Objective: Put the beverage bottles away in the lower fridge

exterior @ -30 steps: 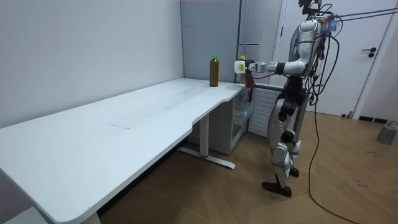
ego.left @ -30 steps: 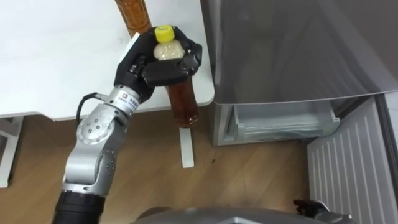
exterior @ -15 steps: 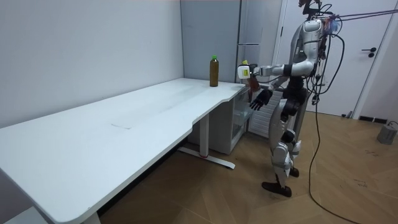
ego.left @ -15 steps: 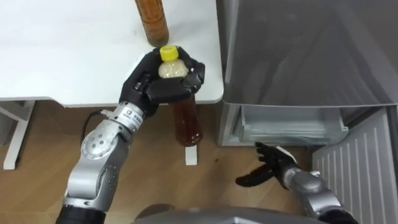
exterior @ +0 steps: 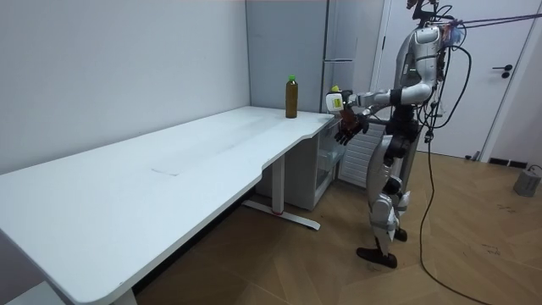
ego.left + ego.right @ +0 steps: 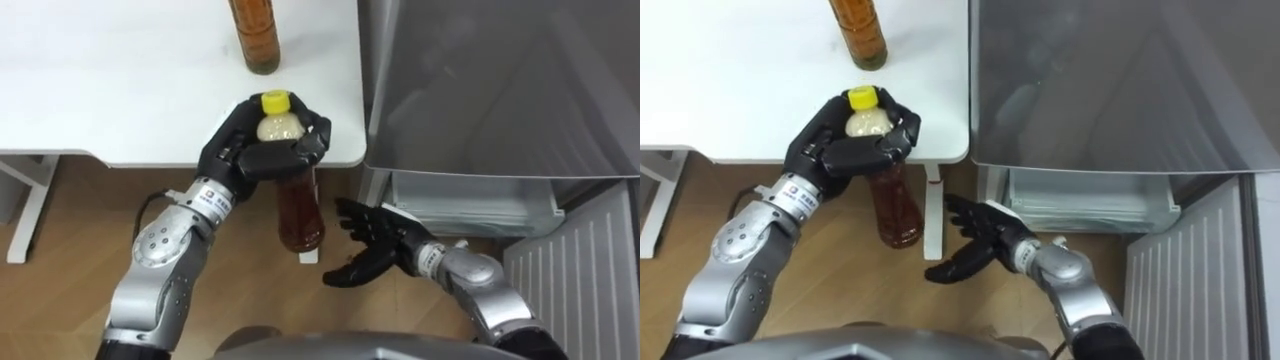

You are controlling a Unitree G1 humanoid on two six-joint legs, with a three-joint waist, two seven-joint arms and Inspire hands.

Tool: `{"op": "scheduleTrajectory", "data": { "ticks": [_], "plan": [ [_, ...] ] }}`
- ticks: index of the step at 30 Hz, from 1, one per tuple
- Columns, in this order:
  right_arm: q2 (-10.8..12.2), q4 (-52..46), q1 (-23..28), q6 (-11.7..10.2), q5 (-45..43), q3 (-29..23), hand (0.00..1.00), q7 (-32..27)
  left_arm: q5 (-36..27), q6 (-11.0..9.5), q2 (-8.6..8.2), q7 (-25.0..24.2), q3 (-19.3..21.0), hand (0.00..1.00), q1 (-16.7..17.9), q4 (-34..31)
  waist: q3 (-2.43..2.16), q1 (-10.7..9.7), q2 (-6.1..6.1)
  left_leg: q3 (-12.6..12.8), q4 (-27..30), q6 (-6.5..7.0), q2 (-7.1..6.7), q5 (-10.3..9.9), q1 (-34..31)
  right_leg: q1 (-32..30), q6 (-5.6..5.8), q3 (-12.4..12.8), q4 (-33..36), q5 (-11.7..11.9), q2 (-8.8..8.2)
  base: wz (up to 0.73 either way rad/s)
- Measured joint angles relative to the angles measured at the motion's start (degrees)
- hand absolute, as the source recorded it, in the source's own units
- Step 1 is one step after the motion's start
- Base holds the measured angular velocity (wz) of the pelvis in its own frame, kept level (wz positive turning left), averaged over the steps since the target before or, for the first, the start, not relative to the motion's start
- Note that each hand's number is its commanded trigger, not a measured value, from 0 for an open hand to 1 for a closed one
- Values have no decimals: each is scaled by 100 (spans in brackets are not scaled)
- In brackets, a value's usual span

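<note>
My left hand [image 6: 262, 152] is shut on the top of a brown drink bottle with a yellow cap [image 6: 300, 205]. It holds the bottle upright in the air, just off the white table's corner [image 6: 335, 130]. My right hand [image 6: 372, 242] is open, fingers spread, just right of the bottle's base and apart from it. A second brown bottle [image 6: 255, 35] stands on the table behind. The grey fridge [image 6: 500, 90] is to the right, with its lower compartment [image 6: 470, 205] open. In the room view I stand at the table's end by the fridge, bottle [image 5: 333, 100] held out.
The lower fridge door [image 6: 575, 275] stands swung open at the right, above the wooden floor. A white table leg foot [image 6: 308, 255] lies on the floor under the held bottle. The table top [image 6: 100, 90] is bare apart from the second bottle.
My right hand has come up from the lower right to beside the bottle's base, fingers spread. My left hand keeps its hold on the bottle. The view has shifted slightly.
</note>
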Motion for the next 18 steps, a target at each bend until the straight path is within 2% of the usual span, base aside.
{"op": "scheduleTrajectory", "data": {
  "ticks": [11, 14, 18],
  "plan": [
    [14, -275, 3, -6, -233, 239, 0, 612, -1, -7, -1, -80, -143, 100, 2, 147, 28, 178, -39, -152, 170, 7, -6, 0, -286, -164, 2, -124, 177, -5, -3, 6],
    [2, -465, -1, -6, -232, 266, 0, 686, -2, -7, -5, -91, -146, 100, 4, 151, 62, 198, -104, -163, 226, 20, -12, 14, -359, -213, 2, -150, 180, -5, -6, 7],
    [9, -574, 0, -6, -231, 284, 0, 762, -9, -7, -1, -91, -143, 100, 2, 152, 61, 202, -183, -194, 257, 22, -29, 13, -394, -217, 4, -195, 175, -6, -19, 6]
  ]
}}
